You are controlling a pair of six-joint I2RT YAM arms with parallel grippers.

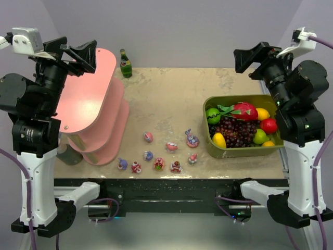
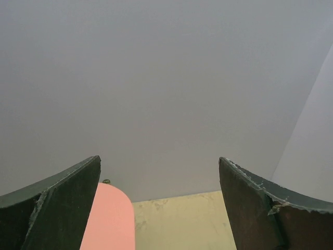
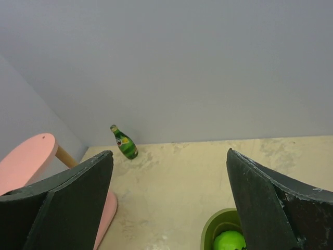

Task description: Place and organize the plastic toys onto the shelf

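Overhead, nine small plastic toys (image 1: 159, 164) lie scattered on the tabletop (image 1: 171, 99) near its front edge, between the pink shelf (image 1: 91, 99) on the left and an olive-green tub (image 1: 239, 152) of fake fruit on the right. All nine sit on the tabletop, off the shelf. A purple one (image 1: 122, 164) lies closest to the shelf's bottom tier. A green bottle (image 1: 125, 63) stands upright at the back, just beside the top tier. Both arms are raised, well apart from the toys: the left arm (image 1: 36, 99) by the shelf, the right arm (image 1: 299, 104) by the tub.

From the left wrist, the left jaws stand wide apart with only the grey wall (image 2: 166, 78) between them. Low down, the rounded end of the shelf (image 2: 109, 219) and a strip of tabletop (image 2: 182, 219) show.

From the right wrist, the right jaws are likewise spread wide and hold nothing. Between them are the bottle (image 3: 124, 142) at the far edge, bare tabletop (image 3: 197, 172), and the tub rim (image 3: 209, 228) with a green fruit (image 3: 229, 240) inside. The shelf (image 3: 28, 159) shows at the left.
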